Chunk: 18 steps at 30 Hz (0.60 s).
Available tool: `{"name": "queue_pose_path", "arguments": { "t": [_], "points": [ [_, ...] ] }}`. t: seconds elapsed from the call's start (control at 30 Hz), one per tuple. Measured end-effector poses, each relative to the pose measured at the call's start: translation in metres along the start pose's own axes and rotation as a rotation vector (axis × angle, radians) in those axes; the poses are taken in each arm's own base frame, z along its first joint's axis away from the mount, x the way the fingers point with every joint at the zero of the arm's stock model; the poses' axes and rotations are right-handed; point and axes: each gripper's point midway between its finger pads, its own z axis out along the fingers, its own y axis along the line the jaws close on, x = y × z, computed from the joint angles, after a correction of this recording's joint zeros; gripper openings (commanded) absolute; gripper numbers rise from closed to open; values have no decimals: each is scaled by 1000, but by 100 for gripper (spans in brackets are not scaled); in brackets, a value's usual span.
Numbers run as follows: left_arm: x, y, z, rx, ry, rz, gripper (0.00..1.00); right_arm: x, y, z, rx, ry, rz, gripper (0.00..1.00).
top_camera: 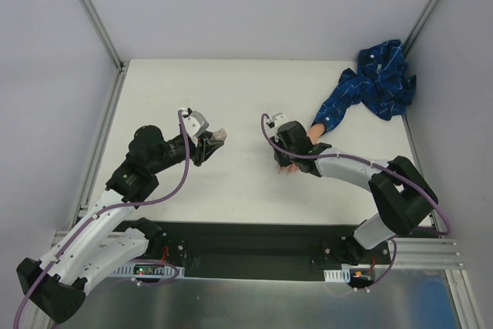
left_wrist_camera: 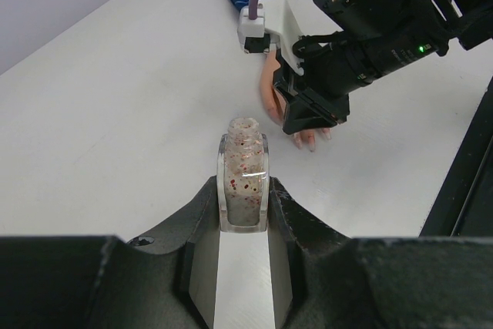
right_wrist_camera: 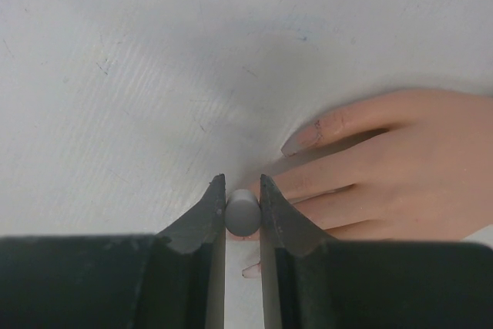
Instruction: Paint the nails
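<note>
Left gripper [left_wrist_camera: 243, 184] shut tight on little clear bottle [left_wrist_camera: 244, 161], red specks inside. Right gripper [right_wrist_camera: 243, 190] nearly closed, pinching small grey round stick [right_wrist_camera: 241, 213] just over fake hand [right_wrist_camera: 416, 167]. Pink nails [right_wrist_camera: 299, 141] on fingertips. Hand flat on white table [top_camera: 231, 98], blue sleeve [top_camera: 373, 86] behind.

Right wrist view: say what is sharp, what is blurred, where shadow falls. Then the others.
Right wrist view: the hand and table are sharp, the dark fingers around the grey cap show little detail, a faint shadow above the hand. Left wrist view: the bottle is crisp, a sheen on the pale strip below it. Top view: even light, weak shadows.
</note>
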Motion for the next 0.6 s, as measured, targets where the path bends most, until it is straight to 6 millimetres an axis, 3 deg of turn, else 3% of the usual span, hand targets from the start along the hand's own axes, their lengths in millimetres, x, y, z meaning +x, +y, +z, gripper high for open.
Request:
{"name": "queue_pose_path", "arguments": {
  "t": [0.23, 0.6],
  "points": [
    [0, 0, 0, 0, 0, 1, 0, 11, -1, 0, 1, 22, 0, 0],
    [0, 0, 0, 0, 0, 0, 0, 6, 1, 1, -5, 17, 0, 0]
  ]
}}
